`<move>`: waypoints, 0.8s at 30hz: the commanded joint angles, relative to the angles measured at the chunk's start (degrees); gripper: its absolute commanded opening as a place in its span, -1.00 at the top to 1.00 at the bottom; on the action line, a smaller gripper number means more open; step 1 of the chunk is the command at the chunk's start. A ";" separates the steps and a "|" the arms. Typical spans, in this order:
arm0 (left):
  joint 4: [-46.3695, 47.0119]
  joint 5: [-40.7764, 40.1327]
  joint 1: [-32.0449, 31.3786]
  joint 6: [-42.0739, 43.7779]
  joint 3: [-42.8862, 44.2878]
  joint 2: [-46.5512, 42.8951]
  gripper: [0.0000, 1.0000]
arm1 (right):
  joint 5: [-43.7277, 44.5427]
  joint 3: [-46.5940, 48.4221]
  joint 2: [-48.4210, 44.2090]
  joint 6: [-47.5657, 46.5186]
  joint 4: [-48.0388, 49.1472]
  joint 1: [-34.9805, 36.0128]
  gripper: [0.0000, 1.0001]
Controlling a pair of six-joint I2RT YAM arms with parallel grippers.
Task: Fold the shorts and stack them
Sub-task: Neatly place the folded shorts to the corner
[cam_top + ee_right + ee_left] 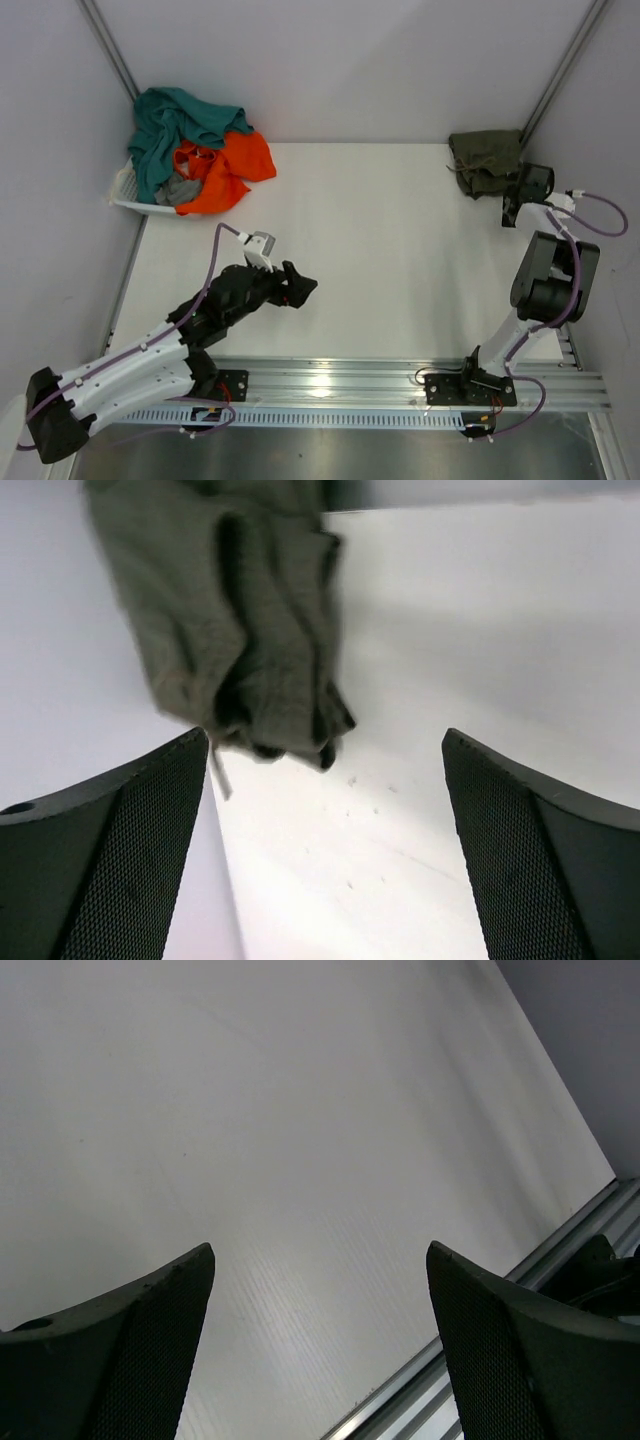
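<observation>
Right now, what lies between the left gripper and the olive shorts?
Only bare white table separates the left gripper from the olive shorts; the top view shows it.

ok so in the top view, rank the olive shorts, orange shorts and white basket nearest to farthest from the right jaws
1. olive shorts, back right corner, close by
2. orange shorts, back left, spilling rightward
3. white basket, far left edge, by the wall
</observation>
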 commanded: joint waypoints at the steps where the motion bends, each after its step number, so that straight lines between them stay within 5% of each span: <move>1: -2.57 0.10 -0.29 -1.54 -1.49 -3.25 -0.78 | -3.75 -1.34 -12.43 -22.69 -1.95 1.85 -0.99; 5: -3.72 -0.16 -0.29 -2.07 -2.81 -7.29 -0.83 | -13.42 -14.01 -26.93 -34.55 11.58 5.79 -0.99; 9: -3.81 5.35 -0.29 -3.65 -2.47 -9.41 -0.86 | -9.78 -19.13 -36.99 -52.13 10.48 15.20 -0.97; 11: -5.29 6.78 -0.21 -4.09 -1.68 -10.20 -0.89 | -10.87 -21.14 -39.72 -58.79 7.84 18.80 -0.81; 16: -12.49 6.17 -0.29 -4.27 0.52 -14.40 -0.96 | -27.03 -33.00 -54.65 -62.00 10.20 21.01 -0.99; 21: -26.27 3.02 -1.16 -3.11 4.74 -15.65 -0.98 | -25.91 -41.96 -63.54 -59.90 8.88 24.27 -0.99; 24: -24.13 3.35 -1.52 -4.18 3.09 -17.84 -0.98 | -29.33 -46.36 -67.32 -58.05 10.63 24.53 -0.99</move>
